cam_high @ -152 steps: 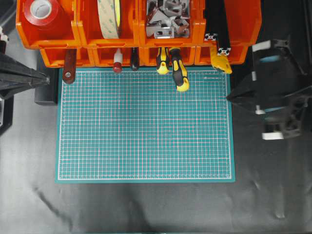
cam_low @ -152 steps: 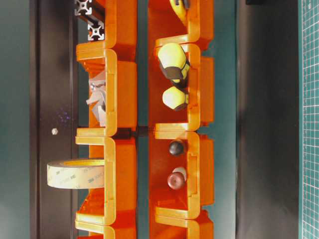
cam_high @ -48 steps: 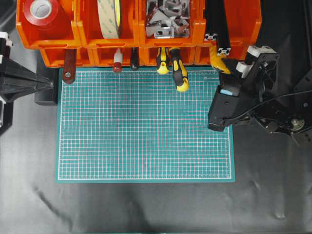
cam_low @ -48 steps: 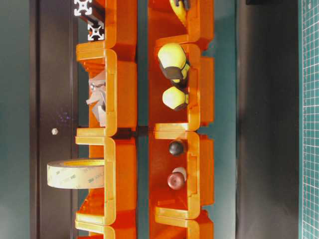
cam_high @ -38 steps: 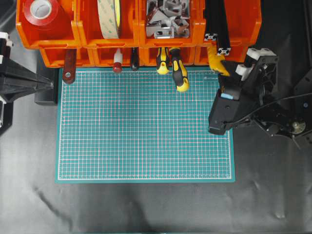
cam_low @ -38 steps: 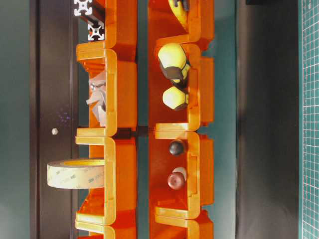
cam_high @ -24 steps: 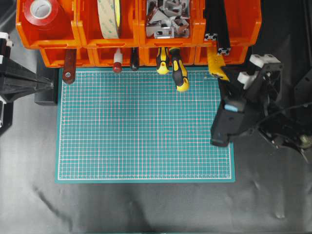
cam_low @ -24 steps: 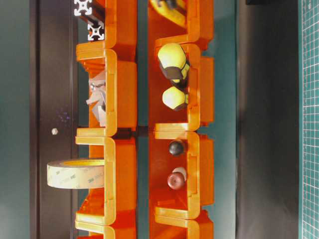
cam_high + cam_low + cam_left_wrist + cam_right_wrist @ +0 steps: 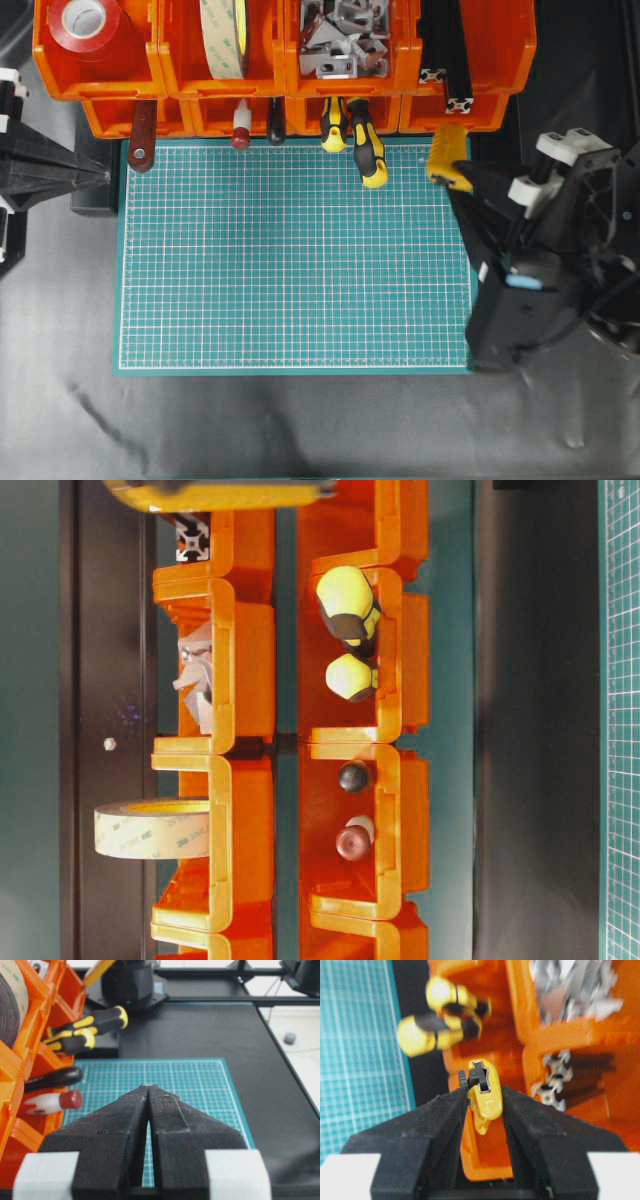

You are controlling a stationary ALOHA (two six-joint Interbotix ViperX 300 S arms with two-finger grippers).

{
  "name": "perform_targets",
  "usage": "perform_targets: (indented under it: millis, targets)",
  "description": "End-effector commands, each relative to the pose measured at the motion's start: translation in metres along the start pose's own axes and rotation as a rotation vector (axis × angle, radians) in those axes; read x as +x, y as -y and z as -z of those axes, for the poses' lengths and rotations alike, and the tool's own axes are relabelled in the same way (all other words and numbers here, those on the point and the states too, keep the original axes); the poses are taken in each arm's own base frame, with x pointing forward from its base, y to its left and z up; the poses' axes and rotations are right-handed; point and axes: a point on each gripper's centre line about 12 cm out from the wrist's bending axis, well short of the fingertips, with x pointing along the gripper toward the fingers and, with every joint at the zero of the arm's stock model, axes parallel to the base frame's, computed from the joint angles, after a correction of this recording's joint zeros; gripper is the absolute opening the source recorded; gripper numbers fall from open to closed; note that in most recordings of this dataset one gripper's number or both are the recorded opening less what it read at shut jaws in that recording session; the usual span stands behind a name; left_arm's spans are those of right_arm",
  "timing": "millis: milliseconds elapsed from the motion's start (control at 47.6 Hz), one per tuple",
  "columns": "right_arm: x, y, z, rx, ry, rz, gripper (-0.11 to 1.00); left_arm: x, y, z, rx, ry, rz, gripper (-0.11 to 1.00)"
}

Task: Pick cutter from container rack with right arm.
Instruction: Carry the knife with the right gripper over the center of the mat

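The yellow cutter [image 9: 482, 1091] sits clamped between the black fingers [image 9: 442, 1120] of the right gripper [image 9: 484, 1105], its dark slider and round knob facing the wrist camera and its tip poking past the fingertips. From overhead, the cutter [image 9: 447, 157] is clear of the orange container rack [image 9: 490, 60], hanging just in front of the rack's right-hand lower bin and over the far right corner of the green cutting mat [image 9: 290, 260]. The right arm [image 9: 545, 270] stretches from the cutter back across the mat's right edge, a small light-blue mark on its body. In the table-level view the cutter [image 9: 215, 494] shows as a yellow bar crossing the top of the frame, in front of the rack [image 9: 350, 730]. Left in the rack's lower bins, to the cutter's left, are two yellow-and-black screwdrivers [image 9: 360, 140], a black-handled tool [image 9: 276, 120] and a red-tipped tool [image 9: 241, 128]; above them sit a tape roll [image 9: 223, 38] and metal brackets [image 9: 345, 35]. At the mat's left edge, well away from the rack's right end, the left gripper [image 9: 148, 1091] rests with its pointed fingers pressed together and nothing between them.
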Motion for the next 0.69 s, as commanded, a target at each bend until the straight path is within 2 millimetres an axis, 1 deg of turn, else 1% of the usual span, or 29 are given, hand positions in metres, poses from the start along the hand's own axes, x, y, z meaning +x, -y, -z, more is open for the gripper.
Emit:
perform_targets:
  millis: [0, 63, 168, 273, 294, 378, 462, 546, 630, 672]
  targets:
    - [-0.027, 0.016, -0.023, 0.069, 0.086, -0.043, 0.23, 0.000, 0.000, -0.005, -0.003, 0.018, 0.002, 0.00]
    - [-0.039, 0.014, -0.033, 0.078, 0.143, -0.083, 0.23, 0.000, 0.000, -0.006, -0.014, 0.020, 0.002, 0.00]
    - [-0.050, 0.005, -0.047, 0.085, 0.232, -0.151, 0.23, 0.000, 0.000, -0.005, -0.037, 0.017, 0.002, 0.00]
    - [-0.049, -0.015, -0.059, 0.079, 0.312, -0.232, 0.23, -0.001, 0.000, -0.004, -0.055, 0.015, 0.002, 0.00]
    - [-0.046, -0.021, -0.062, 0.075, 0.323, -0.247, 0.23, -0.001, 0.000, -0.005, -0.058, 0.020, 0.003, 0.00]
    - [-0.036, -0.035, -0.067, 0.076, 0.342, -0.277, 0.23, -0.002, 0.001, -0.006, -0.058, 0.023, 0.004, 0.00]
    - [-0.021, -0.048, -0.068, 0.067, 0.352, -0.303, 0.23, -0.004, 0.002, -0.008, -0.058, 0.033, 0.010, 0.00]
    - [0.001, -0.062, -0.068, 0.044, 0.365, -0.338, 0.23, -0.006, 0.004, -0.011, -0.057, 0.045, 0.019, 0.00]
    - [0.023, -0.069, -0.067, 0.029, 0.373, -0.362, 0.23, -0.009, 0.006, -0.014, -0.056, 0.058, 0.032, 0.00]
    - [0.038, -0.073, -0.064, 0.014, 0.367, -0.368, 0.23, -0.010, 0.006, -0.014, -0.057, 0.058, 0.032, 0.00]
